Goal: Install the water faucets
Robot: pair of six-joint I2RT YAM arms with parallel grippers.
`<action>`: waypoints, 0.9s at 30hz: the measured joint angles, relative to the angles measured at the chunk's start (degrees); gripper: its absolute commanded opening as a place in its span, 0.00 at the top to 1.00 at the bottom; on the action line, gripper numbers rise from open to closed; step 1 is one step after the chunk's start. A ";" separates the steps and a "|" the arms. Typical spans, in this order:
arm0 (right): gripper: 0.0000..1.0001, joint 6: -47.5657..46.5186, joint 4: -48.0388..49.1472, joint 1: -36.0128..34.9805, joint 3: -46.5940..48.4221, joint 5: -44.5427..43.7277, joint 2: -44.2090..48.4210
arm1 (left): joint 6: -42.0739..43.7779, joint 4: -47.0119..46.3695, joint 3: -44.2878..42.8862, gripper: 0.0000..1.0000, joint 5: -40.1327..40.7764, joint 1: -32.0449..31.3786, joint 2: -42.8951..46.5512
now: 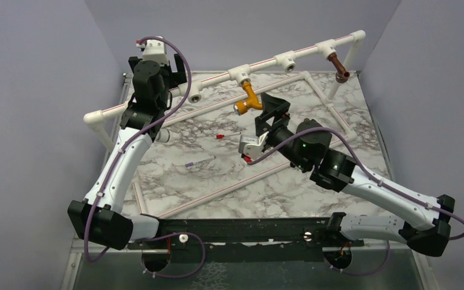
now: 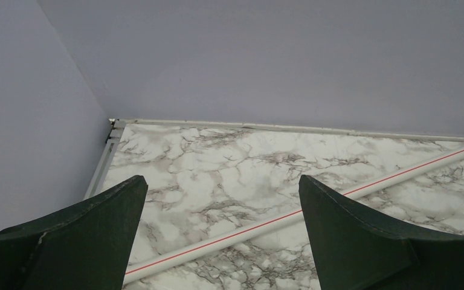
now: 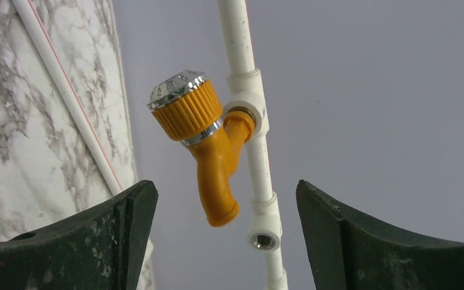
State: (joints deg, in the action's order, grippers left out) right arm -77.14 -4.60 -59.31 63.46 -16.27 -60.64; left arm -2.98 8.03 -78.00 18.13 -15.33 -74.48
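The orange-yellow faucet [image 1: 249, 96] with a silvery cap hangs from a tee [image 1: 240, 74] on the raised white pipe rail [image 1: 157, 98]. In the right wrist view the faucet [image 3: 208, 145] sits in its tee [image 3: 246, 112], spout pointing toward the bottom of the picture. My right gripper [image 1: 269, 113] is open just in front of it, and its jaws [image 3: 225, 187] touch nothing. The dark brown faucet [image 1: 338, 65] hangs from a tee at the rail's right end. My left gripper [image 2: 223, 187] is open and empty over the marble at the back left.
Open tees sit on the rail [image 1: 287, 61] [image 1: 194, 95]; one shows its socket [image 3: 263, 232]. White red-striped pipes lie on the marble [image 2: 290, 216] [image 1: 217, 194]. A small red-tipped piece [image 1: 220, 136] and a pale piece [image 1: 198, 162] lie mid-table. Walls enclose three sides.
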 measured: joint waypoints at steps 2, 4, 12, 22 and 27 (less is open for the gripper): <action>0.12 -2.75 2.73 0.00 -0.76 -1.05 -1.90 | 0.00 -0.02 0.00 0.03 0.00 0.02 0.00; 0.13 -5.81 6.10 0.00 -1.92 -2.19 -3.45 | 0.00 -0.02 0.00 0.03 0.00 0.11 -0.02; 0.23 -19.04 15.63 0.00 -4.63 -5.27 -7.91 | 0.00 -0.09 0.00 0.03 -0.09 0.22 -0.11; 0.61 -20.96 20.11 0.00 -4.83 -6.56 -9.55 | 0.00 -0.17 0.00 0.03 -0.13 0.22 -0.11; 0.82 -18.84 21.07 0.00 -4.96 -7.52 -10.64 | -0.02 -0.37 -0.07 0.03 -0.28 0.22 -0.26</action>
State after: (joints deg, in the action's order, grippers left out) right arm -95.98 16.47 -59.31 58.50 -23.79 -71.29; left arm -3.01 7.66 -78.06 17.85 -15.11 -74.74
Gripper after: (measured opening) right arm 0.348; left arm 0.972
